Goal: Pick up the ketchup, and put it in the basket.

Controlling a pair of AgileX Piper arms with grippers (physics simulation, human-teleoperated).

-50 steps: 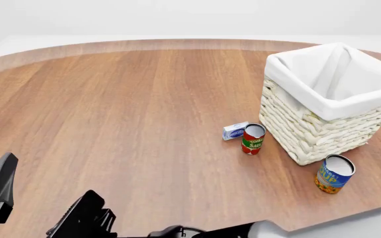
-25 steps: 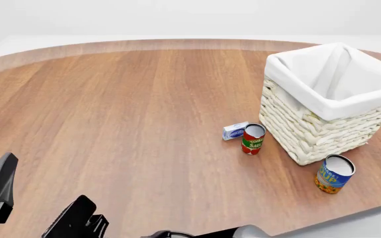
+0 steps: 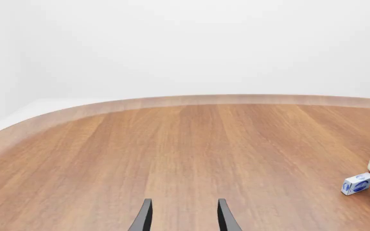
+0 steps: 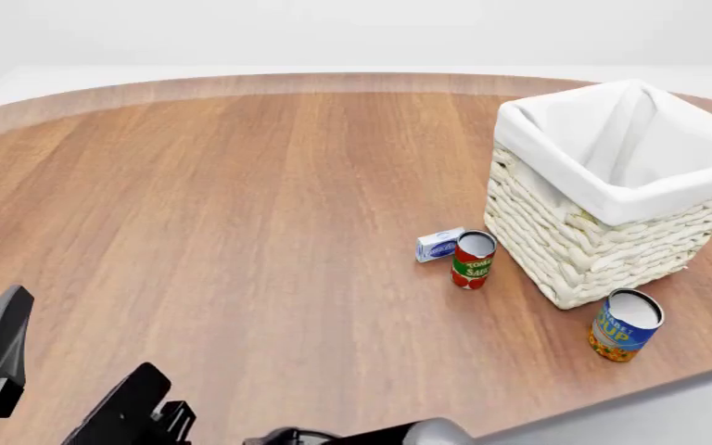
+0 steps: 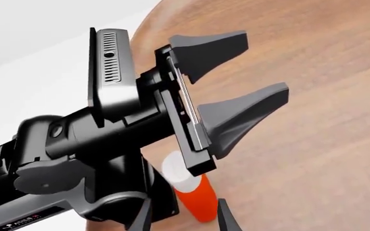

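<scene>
The ketchup [image 5: 196,196] shows only in the right wrist view, as a red-orange bottle with a white cap standing on the wood just ahead of my right gripper [image 5: 183,220]. That gripper is open, with its fingertips on either side of the bottle's lower end. My left gripper [image 5: 262,65] hangs open just above the bottle, and its arm fills that view. In the front view the ketchup is hidden, and the right gripper [image 4: 131,406] is low at the near edge. The cream wicker basket [image 4: 578,241] with a white liner stands at the right.
A red-and-green tomato sauce can [image 4: 473,260] and a small white-blue box [image 4: 438,245] sit by the basket's left side. A blue-yellow soup can [image 4: 625,325] stands in front of the basket. The left wrist view shows the open left gripper [image 3: 183,220] and the table's curved far edge [image 3: 185,100].
My right gripper has dropped lower and further left along the table's near edge in the front view. The left gripper and the objects on the table stay where they were.
</scene>
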